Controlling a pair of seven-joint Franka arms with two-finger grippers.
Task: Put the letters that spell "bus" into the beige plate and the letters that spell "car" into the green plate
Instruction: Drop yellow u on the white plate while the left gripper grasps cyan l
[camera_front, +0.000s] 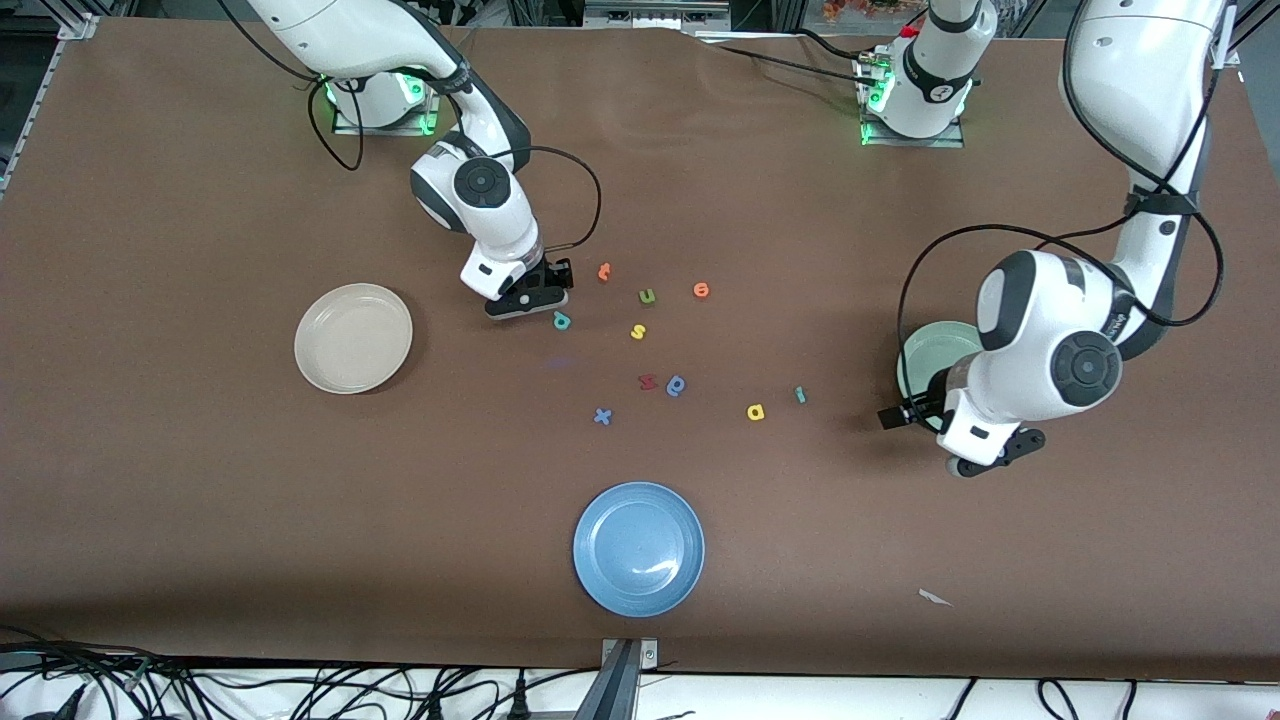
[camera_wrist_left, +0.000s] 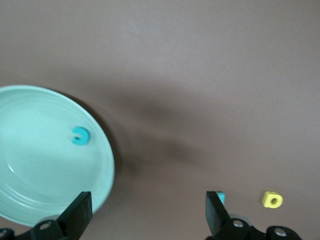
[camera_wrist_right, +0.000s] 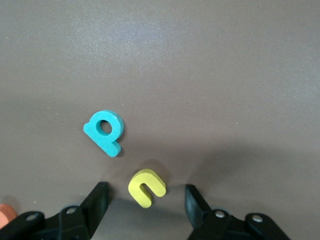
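Right gripper (camera_front: 530, 298) (camera_wrist_right: 146, 190): low over the brown table (camera_front: 200, 500), between the beige plate (camera_front: 352, 337) and the cluster of letters; fingers (camera_wrist_right: 100, 197) spread apart, one on each side of the yellow "u" (camera_wrist_right: 146, 187), with a gap showing on both sides; nothing grasped.

The teal "b" (camera_front: 561, 320) (camera_wrist_right: 104, 131) lies flat on the table just beside that "u", outside the fingers; the beige plate holds no letter; the yellow "s" (camera_front: 638, 331) lies on the table in the cluster, nearer the front camera than the olive "u" (camera_front: 647, 295).

Left gripper (camera_front: 995, 452) (camera_wrist_left: 147, 210): over the table at the rim of the green plate (camera_front: 935, 345) (camera_wrist_left: 102, 150); fingers (camera_wrist_left: 77, 212) released and wide apart, holding nothing.

The teal "c" (camera_wrist_left: 80, 135) lies inside the green plate; the yellow "a" (camera_front: 755, 411) (camera_wrist_left: 272, 199) and the thin teal "r" (camera_front: 800, 394) (camera_wrist_left: 221, 197) lie on the table near each other, between the cluster and the green plate; the "r" is partly hidden by one finger in the left wrist view.

Other items on the table: two orange letters (camera_front: 603, 271) (camera_front: 701, 290), a red letter (camera_front: 647, 381), a darker blue "b/q" letter (camera_front: 677, 385), a blue "x" (camera_front: 602, 416); the blue plate (camera_front: 638, 548) sits nearest the front camera with nothing in it.
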